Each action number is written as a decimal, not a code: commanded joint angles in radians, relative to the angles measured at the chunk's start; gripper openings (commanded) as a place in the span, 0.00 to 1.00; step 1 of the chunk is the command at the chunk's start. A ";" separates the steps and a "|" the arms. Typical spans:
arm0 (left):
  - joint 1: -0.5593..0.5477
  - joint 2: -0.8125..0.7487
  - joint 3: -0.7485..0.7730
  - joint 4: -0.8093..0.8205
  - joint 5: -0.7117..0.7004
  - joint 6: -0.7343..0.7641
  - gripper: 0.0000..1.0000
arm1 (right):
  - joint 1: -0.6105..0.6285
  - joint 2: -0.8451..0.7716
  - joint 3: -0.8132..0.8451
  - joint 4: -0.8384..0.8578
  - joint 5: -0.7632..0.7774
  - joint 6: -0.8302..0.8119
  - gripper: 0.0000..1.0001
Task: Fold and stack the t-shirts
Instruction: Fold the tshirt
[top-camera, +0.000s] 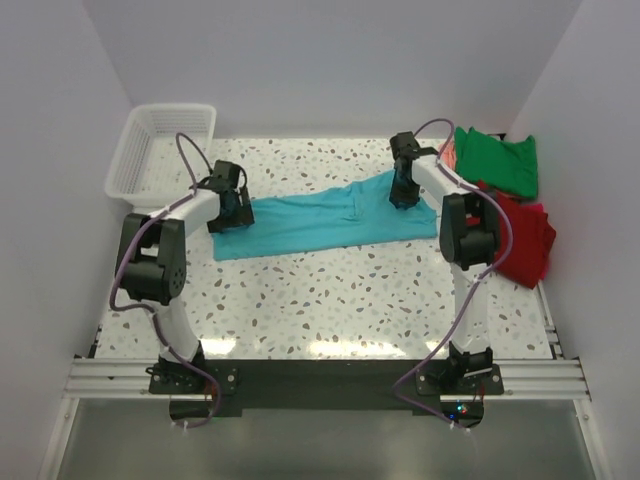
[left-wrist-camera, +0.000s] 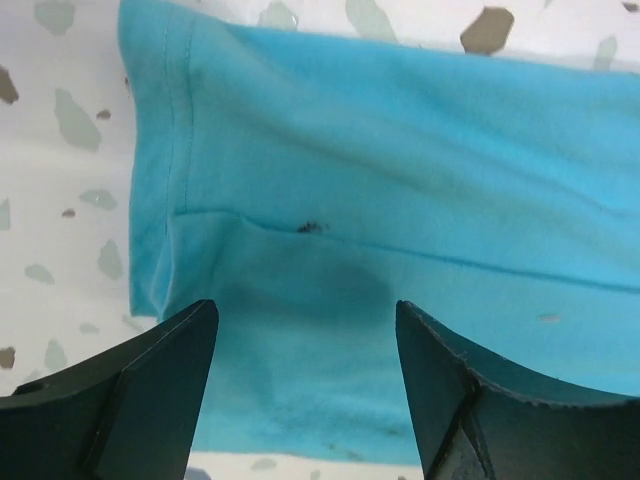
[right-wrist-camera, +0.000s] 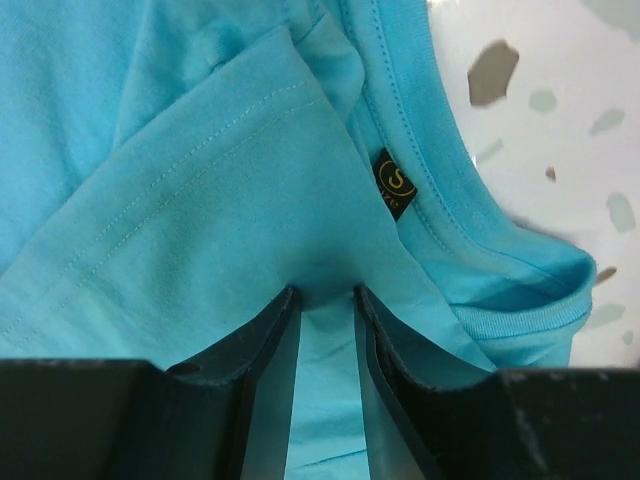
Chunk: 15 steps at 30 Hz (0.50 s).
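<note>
Subject: turquoise t-shirt (top-camera: 320, 225), soft plain cotton, short-sleeved, lying as a long narrow band across the middle of the white speckled tabletop (top-camera: 330, 300).
Long axis: runs left to right across the table. The hem end is on the left arm's side and the collar end is on the right arm's side, slightly farther from the bases.
Left gripper (top-camera: 232, 208): hangs directly over the hem-end corner. The jaws are wide apart with nothing between them, and the cloth lies flat beneath the black fingers (left-wrist-camera: 150, 390).
Right gripper (top-camera: 403, 192): at the collar end, jaws narrow and part open, pressing on cloth that lies flat beneath the fingertips (right-wrist-camera: 285, 310).
Deciding relation: each end lies under its own arm, hem nearest the left and collar nearest the right. By judgement the next fold goes end to end along the long axis, and the left jaws must first close on the hem.
Materials: thin, limp knit with a double-stitched hem (left-wrist-camera: 160, 150), a ribbed collar (right-wrist-camera: 520, 300) and a small black neck label (right-wrist-camera: 396, 183). Layers overlap, so a pinch may take only one.
Other shirts: a green t-shirt (top-camera: 500, 160) and a red t-shirt (top-camera: 525, 240) lie at the right wall. A salmon-pink edge (top-camera: 449, 155) is barely visible beside the green one.
Also present: a white plastic lattice basket (top-camera: 130, 160) at the far left corner.
</note>
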 joint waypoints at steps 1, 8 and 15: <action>0.007 -0.177 -0.062 0.077 0.062 0.038 0.77 | -0.003 0.130 0.124 -0.036 0.029 -0.029 0.34; 0.004 -0.246 -0.105 -0.012 0.090 0.052 0.79 | -0.003 0.306 0.443 -0.107 0.021 -0.069 0.38; 0.003 -0.359 -0.197 0.002 0.137 0.055 0.80 | -0.003 0.301 0.430 0.166 -0.115 -0.112 0.42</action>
